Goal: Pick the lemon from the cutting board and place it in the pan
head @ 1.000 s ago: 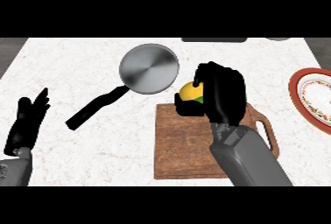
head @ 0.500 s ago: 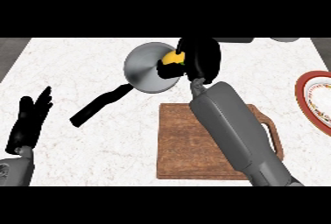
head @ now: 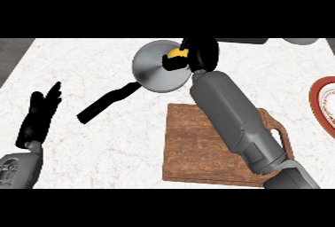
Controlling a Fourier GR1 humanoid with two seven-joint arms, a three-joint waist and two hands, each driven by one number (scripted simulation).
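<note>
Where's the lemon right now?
In the head view the lemon sits near the top centre, held in the right hand over the pan, beyond the far edge of the cutting board.

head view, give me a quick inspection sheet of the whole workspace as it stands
surface: white marbled counter, dark strip at its left edge.
job's things: lemon held over the pan, not released; pan's black handle points lower left; wooden cutting board has nothing on its visible part.
clutter: red-rimmed plate at the right edge, partly cut off; grey items at the top edge, unclear.
robot hands: right robot hand curled round the lemon; left robot hand open, resting at left.
cables: nothing seen.
surroundings: grey floor seen beyond the counter at the upper left.
</note>
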